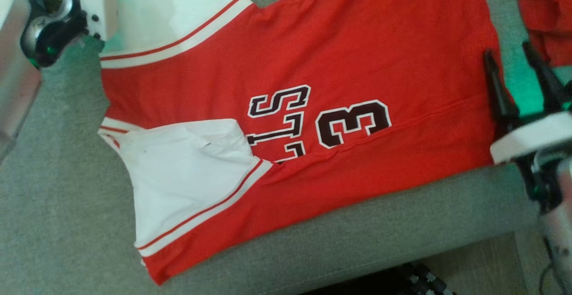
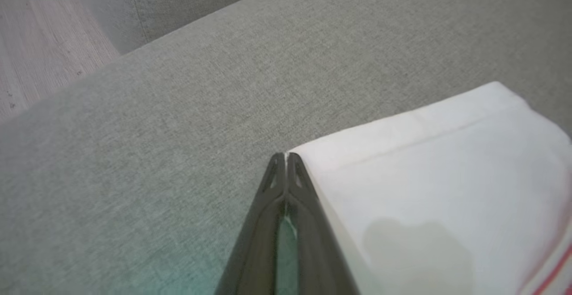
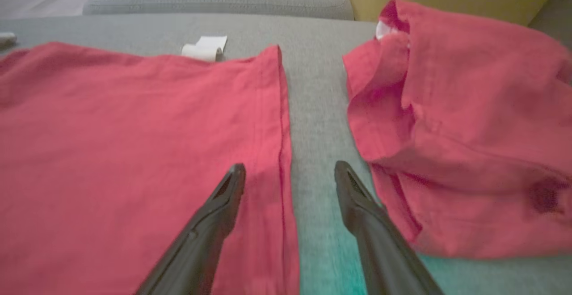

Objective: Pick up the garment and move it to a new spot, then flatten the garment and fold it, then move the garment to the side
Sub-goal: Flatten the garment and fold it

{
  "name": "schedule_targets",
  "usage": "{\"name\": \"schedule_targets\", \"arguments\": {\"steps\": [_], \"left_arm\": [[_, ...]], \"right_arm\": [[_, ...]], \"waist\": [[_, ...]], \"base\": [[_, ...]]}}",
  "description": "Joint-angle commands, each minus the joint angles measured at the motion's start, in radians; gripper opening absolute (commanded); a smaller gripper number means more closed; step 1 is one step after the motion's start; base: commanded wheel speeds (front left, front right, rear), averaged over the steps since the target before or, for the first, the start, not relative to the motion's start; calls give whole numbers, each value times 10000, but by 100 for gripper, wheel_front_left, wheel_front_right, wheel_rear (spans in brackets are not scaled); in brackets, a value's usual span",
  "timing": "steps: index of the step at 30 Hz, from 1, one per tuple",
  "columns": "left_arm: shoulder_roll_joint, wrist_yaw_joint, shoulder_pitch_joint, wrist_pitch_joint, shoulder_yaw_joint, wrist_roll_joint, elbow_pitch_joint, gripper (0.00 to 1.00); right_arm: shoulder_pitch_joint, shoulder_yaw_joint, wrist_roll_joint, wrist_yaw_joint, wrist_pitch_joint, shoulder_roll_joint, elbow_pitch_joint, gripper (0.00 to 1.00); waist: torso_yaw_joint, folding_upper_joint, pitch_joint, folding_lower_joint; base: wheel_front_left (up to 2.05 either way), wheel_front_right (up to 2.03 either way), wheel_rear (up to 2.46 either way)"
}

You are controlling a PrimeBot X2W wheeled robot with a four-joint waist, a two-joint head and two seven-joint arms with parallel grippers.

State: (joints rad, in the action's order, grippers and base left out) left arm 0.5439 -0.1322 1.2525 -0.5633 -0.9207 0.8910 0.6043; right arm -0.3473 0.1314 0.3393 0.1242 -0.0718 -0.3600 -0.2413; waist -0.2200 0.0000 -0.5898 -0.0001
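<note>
The garment (image 1: 313, 62) is a red jersey with white sleeves and dark "3" lettering, spread on a grey sofa seat (image 1: 67, 223). Its lower long edge is folded up over the body. My left gripper (image 2: 286, 155) is shut at the corner of the upper white sleeve (image 2: 447, 174), and a thin white sliver of cloth shows between its tips. My right gripper (image 1: 507, 50) is open at the hem end. In the right wrist view, the right gripper (image 3: 289, 167) has one finger over the red cloth (image 3: 134, 152) and the other over bare seat.
A second, crumpled red garment (image 1: 545, 13) (image 3: 469, 129) lies just beyond my right gripper. The seat's front edge runs along the bottom, with wooden floor (image 1: 473, 268) (image 2: 35, 40) below it. A small white strip (image 3: 205, 47) lies past the jersey's far edge.
</note>
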Motion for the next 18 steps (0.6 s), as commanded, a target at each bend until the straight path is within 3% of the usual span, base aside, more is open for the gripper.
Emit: {"name": "schedule_targets", "arguments": {"steps": [1,5,6,10,12,14,15,17,18], "left_arm": [[441,18,176,-24,86,68,-244,0],[542,17,360,383,-287,281,-669,0],[544,17,667,789,-642,429,-921,0],[488,16,940,1133,-1106,644,-1063,0],[485,16,1025,1250,-1283,735,-1062,0],[489,16,1114,1356,-1443,834,-1025,0],[490,16,1147,1406,-1526,884,-1006,0],[493,16,1176,1452,-1605,932,-990,0],[495,16,1205,1493,-1682,976,-972,0]], "right_arm": [[-313,81,161,65,-45,-271,235,100],[-1215,218,1003,65,501,-233,-231,100],[-2354,660,1578,65,1251,-465,-1131,100],[-3546,1122,1859,65,1590,-777,-2359,100],[-3884,1288,2028,65,1689,-825,-2803,87],[-4150,1478,2187,65,1710,-859,-3137,62],[-4258,1572,2277,65,1728,-875,-3289,56],[-4355,1655,2351,65,1722,-896,-3428,56],[-4446,1739,2416,65,1701,-915,-3554,49]], "waist": [[79,0,34,1],[301,0,123,1],[570,0,183,1],[810,0,216,1],[883,0,234,1],[939,0,239,1],[964,0,246,1],[988,0,252,1],[1009,0,252,1]], "base": [[0,0,0],[0,0,0],[0,0,0],[0,0,0],[0,0,0],[0,0,0],[0,0,0],[0,0,0],[0,0,0]]}}
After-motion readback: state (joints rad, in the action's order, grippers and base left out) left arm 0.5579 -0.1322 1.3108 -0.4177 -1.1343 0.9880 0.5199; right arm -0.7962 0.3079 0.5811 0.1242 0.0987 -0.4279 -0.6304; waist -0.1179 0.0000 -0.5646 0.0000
